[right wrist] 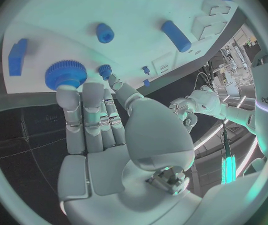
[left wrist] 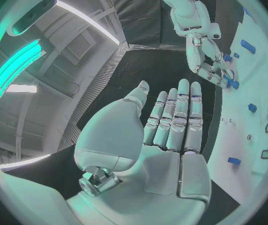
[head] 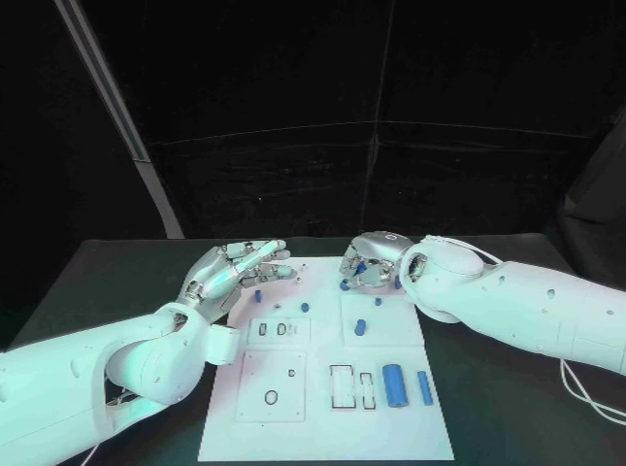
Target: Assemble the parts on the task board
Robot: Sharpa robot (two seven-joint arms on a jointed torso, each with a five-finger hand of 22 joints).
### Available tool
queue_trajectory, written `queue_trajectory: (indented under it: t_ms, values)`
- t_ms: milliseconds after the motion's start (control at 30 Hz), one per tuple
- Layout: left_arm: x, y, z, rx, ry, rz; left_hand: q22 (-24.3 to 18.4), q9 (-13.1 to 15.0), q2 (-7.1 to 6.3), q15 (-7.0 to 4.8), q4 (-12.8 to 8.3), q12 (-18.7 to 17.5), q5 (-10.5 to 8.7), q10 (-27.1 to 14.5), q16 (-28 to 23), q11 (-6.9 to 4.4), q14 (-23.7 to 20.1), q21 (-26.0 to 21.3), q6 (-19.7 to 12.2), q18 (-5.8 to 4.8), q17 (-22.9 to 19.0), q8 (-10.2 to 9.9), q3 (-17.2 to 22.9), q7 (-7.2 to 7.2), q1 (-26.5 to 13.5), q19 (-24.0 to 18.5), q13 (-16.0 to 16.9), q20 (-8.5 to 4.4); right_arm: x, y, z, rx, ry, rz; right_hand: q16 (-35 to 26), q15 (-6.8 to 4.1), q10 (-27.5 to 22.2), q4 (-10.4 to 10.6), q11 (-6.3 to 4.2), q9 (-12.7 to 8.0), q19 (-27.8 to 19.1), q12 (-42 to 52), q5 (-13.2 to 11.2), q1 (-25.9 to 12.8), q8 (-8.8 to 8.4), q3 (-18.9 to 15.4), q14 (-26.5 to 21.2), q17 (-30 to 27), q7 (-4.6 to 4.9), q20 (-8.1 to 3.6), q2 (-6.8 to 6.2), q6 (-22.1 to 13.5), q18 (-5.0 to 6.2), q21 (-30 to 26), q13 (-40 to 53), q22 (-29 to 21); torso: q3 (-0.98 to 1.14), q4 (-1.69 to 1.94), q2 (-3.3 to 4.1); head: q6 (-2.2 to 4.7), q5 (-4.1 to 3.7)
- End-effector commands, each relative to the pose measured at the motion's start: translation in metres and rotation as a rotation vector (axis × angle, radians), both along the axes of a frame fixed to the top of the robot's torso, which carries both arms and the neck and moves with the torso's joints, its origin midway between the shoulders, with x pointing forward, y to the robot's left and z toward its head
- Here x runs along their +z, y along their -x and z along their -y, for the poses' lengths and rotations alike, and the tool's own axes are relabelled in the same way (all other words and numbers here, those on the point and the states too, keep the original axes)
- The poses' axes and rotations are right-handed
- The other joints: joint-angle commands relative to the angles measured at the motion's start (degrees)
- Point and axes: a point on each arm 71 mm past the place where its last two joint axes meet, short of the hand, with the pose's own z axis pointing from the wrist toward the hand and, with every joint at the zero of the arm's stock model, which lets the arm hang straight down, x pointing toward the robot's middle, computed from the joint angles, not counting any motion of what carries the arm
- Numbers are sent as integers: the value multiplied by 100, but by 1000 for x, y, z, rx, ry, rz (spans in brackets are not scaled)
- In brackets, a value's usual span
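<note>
— Where was the gear?
— On the board's far end, at the right hand's spread, empty fingertips. The left hand hovered open.
— Best approach?
— Probably closing evenly round the rim, lifting straight.

Right robot hand palm down w/ fingers straight, apart, holding nothing, fingertips at edge of white task board, blue gear just beside them, small blue peg nr thumb tip, blue cylinder, blue cap, blue block on board, other robot hand beyond, over black surface.
</note>
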Motion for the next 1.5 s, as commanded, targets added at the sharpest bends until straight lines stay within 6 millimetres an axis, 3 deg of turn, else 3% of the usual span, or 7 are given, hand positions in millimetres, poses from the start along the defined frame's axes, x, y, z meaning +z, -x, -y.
queue_trajectory:
  t_ms: [33,733,933,1067,1267,1500]
  values:
    - [0,-1,0,-13,7,-6,-8,-10,-6,22,-36,-37,2,31,-29,8,-33,-34,27,31,5,-27,-3,17,48,-15,-8,3,-1,0,-3,9,40,-23,45,25,-34,14,0,3,62,-25,22,-26,-16,45,108,32,5,1,-14,-39,-37,37,-3,31,2,3,6,-25,5]
    - [1,0,-4,-12,3,-11,-12,-11,-3,26,-43,-44,3,28,-38,11,-39,-39,23,30,6,-33,-2,20,52,-18,-10,4,-6,-3,-8,3,81,-66,452,22,12,85,-10,9,130,-14,-25,-19,-1,223,86,368,-2,6,70,38,-77,293,-3,344,-4,16,99,-54,-32]
    - [1,-1,-4,-9,1,-12,-12,-11,-3,26,-43,-44,3,28,-38,11,-39,-39,23,30,6,-33,-2,20,52,-18,-10,4,-3,-4,-9,-3,54,-22,671,-1,177,150,-43,24,192,17,-251,33,39,461,82,556,-18,-7,240,180,-104,446,5,543,-2,25,116,-59,-28]
    - [1,-1,-5,-8,0,-12,-12,-11,-3,26,-43,-44,3,28,-38,11,-39,-39,23,30,6,-33,-2,20,52,-18,-10,4,4,-3,-10,-1,-2,47,875,-23,329,170,-68,37,294,35,-270,108,74,682,100,747,-24,-30,338,308,-141,605,13,767,-1,20,112,-63,-20]
    - [1,-1,-6,-6,-2,-14,-14,-11,0,27,-46,-47,3,27,-42,13,-41,-41,22,29,6,-35,-1,21,54,-19,-10,5,12,3,-11,10,-85,104,944,-29,396,161,-83,40,313,26,-274,130,80,794,84,789,-27,-39,301,365,-152,668,13,842,-8,19,108,-50,-13]
    - [1,-2,-7,-4,-3,-14,-16,-12,2,28,-48,-49,3,26,-45,13,-43,-43,22,29,7,-36,0,22,55,-20,-11,6,19,1,-15,-12,-137,126,978,-20,382,218,-72,31,298,-11,-275,49,49,840,62,783,-19,-33,213,358,-154,699,5,865,-11,44,118,-9,-19]
